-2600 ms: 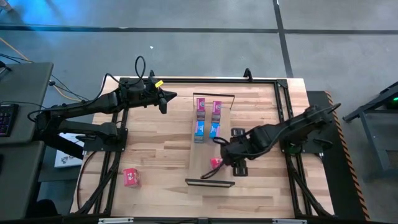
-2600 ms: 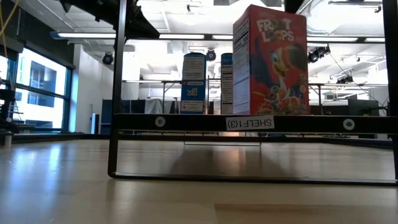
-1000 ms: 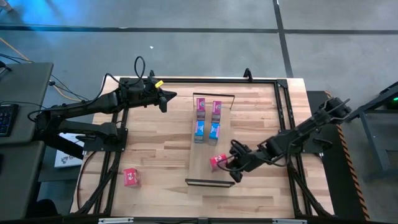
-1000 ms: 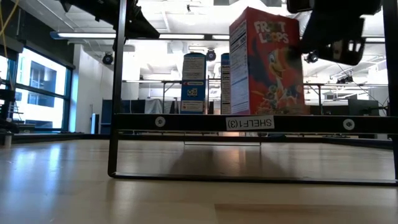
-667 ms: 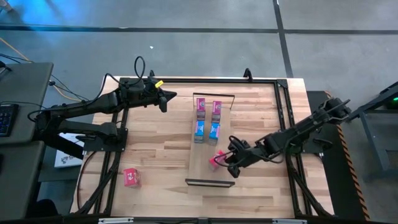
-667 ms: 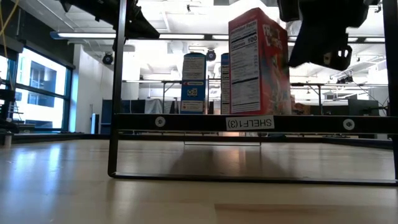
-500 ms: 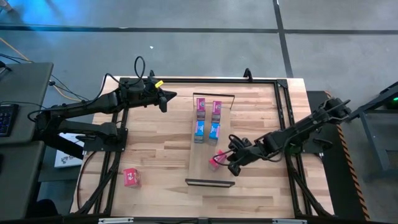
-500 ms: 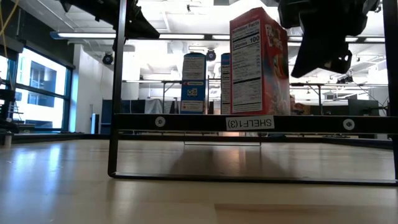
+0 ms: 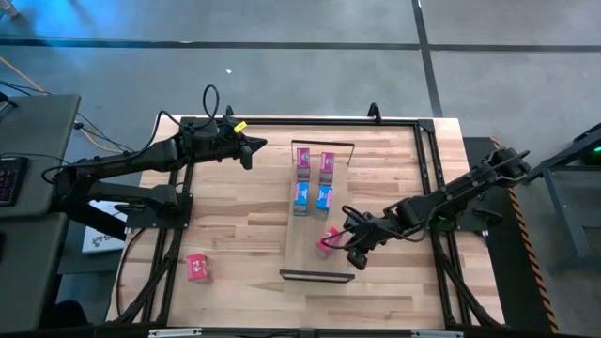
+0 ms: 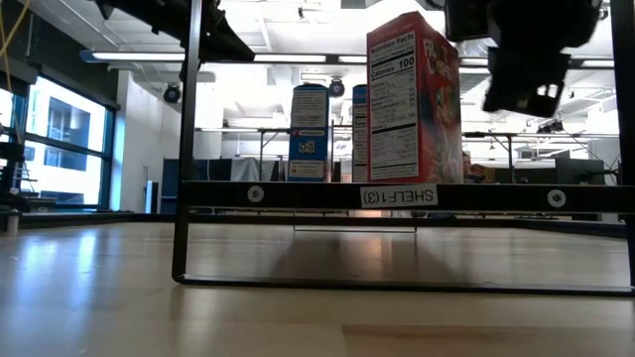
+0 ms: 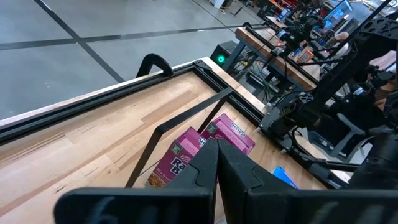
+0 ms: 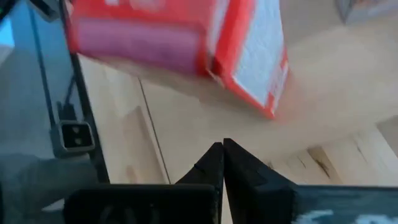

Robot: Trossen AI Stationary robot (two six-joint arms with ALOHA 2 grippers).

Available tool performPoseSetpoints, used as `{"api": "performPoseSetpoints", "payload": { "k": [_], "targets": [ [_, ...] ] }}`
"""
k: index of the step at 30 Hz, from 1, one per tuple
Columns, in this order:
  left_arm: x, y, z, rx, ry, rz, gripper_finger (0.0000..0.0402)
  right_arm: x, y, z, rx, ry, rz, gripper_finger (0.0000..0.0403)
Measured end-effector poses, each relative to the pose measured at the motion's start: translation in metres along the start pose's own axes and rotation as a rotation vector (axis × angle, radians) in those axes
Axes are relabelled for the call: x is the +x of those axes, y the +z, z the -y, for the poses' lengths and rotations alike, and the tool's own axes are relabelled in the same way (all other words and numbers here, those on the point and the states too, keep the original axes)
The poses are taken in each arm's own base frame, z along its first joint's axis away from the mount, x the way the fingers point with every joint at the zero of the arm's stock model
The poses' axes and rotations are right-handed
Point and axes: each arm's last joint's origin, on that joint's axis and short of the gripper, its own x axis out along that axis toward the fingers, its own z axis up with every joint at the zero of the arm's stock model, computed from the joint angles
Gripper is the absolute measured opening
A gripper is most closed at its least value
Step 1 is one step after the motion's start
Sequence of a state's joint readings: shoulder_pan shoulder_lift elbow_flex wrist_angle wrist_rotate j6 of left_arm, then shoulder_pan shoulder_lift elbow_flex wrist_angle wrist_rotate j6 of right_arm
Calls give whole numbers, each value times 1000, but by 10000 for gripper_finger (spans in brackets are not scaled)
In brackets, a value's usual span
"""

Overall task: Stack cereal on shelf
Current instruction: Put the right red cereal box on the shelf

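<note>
The right tool (image 9: 349, 247), fingers pressed together and empty, hovers just beside a red cereal box (image 9: 327, 242) standing near the shelf (image 9: 302, 246) edge, while the left tool (image 9: 246, 147), likewise closed, waits well apart.

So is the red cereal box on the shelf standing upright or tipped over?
Upright. In the low view the red cereal box stands tall on the shelf; the right gripper is beside it.
</note>
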State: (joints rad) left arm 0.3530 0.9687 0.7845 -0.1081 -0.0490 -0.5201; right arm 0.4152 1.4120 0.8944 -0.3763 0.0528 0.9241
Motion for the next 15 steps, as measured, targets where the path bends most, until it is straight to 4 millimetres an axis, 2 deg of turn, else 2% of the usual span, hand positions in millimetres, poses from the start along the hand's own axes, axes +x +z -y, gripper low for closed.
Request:
{"api": "performPoseSetpoints", "payload": {
  "k": [5, 15],
  "targets": [
    [0, 0, 0, 0, 8, 4, 0, 0, 6, -1, -1, -13, 84, 0],
    [0, 0, 0, 0, 10, 5, 0, 0, 19, 12, -41, -66, 117, 0]
  ]
}}
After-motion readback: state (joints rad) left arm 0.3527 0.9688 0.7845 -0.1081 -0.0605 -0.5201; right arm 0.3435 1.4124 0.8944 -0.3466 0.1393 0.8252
